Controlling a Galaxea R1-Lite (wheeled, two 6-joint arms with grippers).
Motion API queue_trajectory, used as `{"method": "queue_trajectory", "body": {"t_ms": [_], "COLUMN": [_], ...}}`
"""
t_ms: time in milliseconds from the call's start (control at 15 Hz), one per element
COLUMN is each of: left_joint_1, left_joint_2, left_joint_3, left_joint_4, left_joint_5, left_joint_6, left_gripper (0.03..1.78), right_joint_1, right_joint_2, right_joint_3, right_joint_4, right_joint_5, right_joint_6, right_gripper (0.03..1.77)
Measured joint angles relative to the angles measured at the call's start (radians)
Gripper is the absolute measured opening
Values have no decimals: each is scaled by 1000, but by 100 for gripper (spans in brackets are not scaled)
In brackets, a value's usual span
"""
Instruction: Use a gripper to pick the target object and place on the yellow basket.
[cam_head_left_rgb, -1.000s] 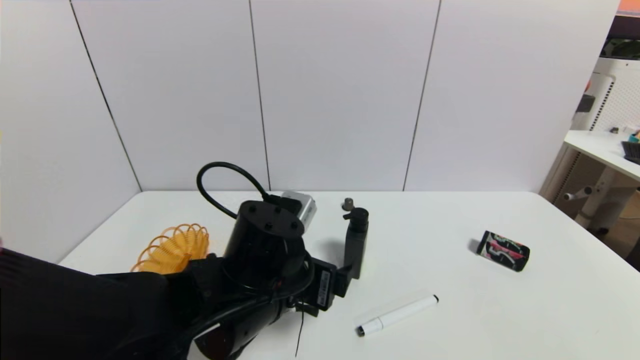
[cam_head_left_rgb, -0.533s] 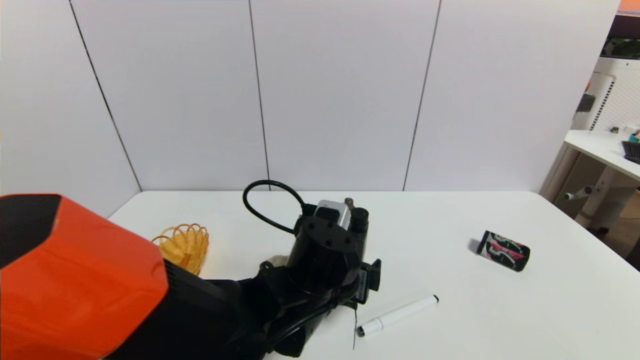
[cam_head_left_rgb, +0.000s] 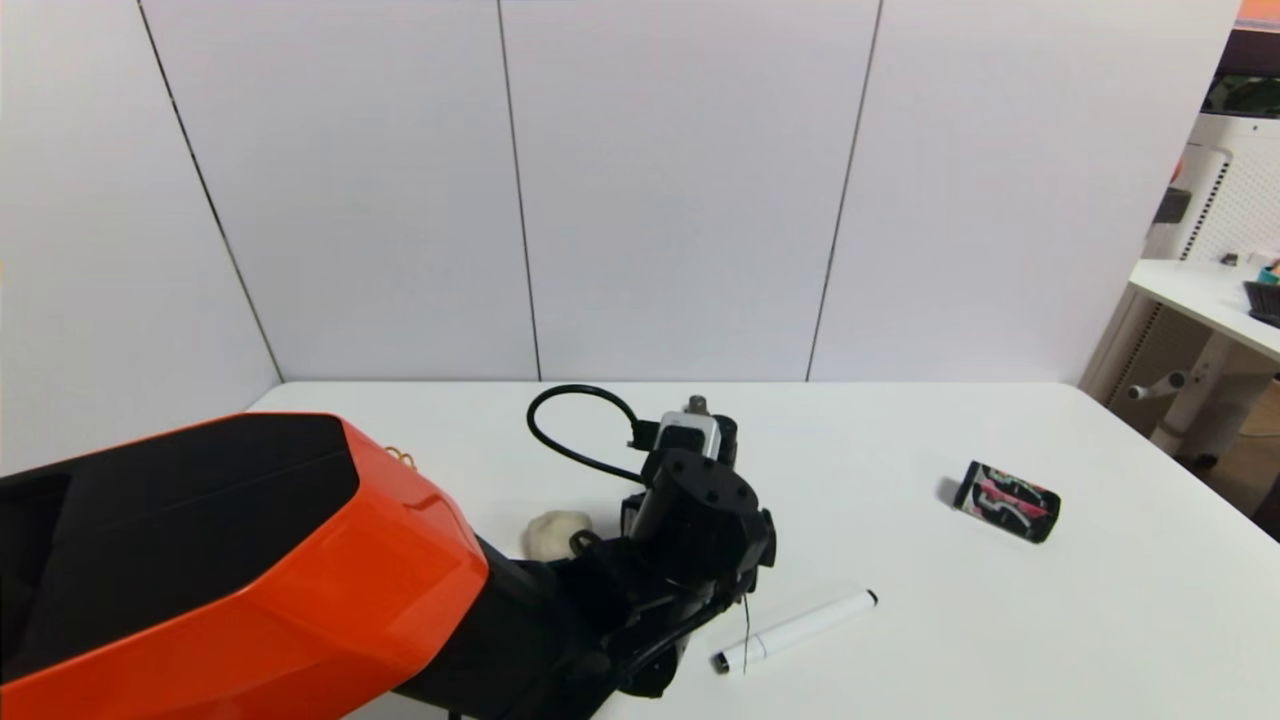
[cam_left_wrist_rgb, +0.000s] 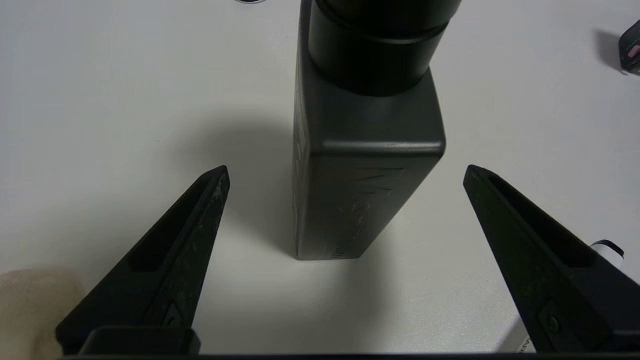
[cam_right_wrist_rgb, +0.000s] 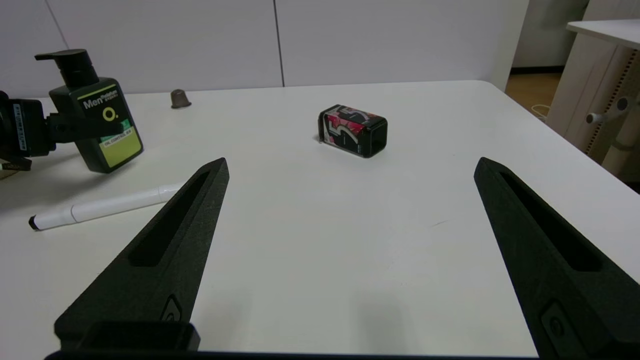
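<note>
The upright bottle (cam_left_wrist_rgb: 367, 165) stands between the left pincer's (cam_left_wrist_rgb: 345, 172) spread, untouching jaws.

The tall black pump bottle (cam_left_wrist_rgb: 367, 165) stands upright on the white table, square-shouldered, its pump head at the top. Its green label faces the table's right side. Of the yellow basket (cam_head_left_rgb: 402, 457), only a sliver of looped rim shows.

Marker pen (cam_head_left_rgb: 795, 630) beside bottle (cam_left_wrist_rgb: 360, 165)
</note>
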Motion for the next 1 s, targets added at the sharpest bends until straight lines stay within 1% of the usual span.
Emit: {"method": "queue_trajectory", "body": {"t_ms": [200, 533, 733, 1000], "left_joint_1": [9, 50, 72, 74], "left_joint_2": [4, 15, 30, 54], "left_joint_3": [-9, -29, -80, -127], "left_joint_4": [1, 1, 4, 11], "left_joint_5": [0, 1, 1, 0], "left_joint_6": [-10, -12, -9, -13], "left_gripper": [169, 169, 169, 169], "right_joint_1": [0, 0, 0, 0], "right_joint_2": [0, 0, 0, 0], "right_joint_3": [0, 0, 0, 0], "right_joint_4": [0, 0, 0, 0], "right_joint_5": [0, 0, 0, 0], "right_joint_6": [0, 0, 0, 0], "right_gripper": [169, 169, 169, 169]}}
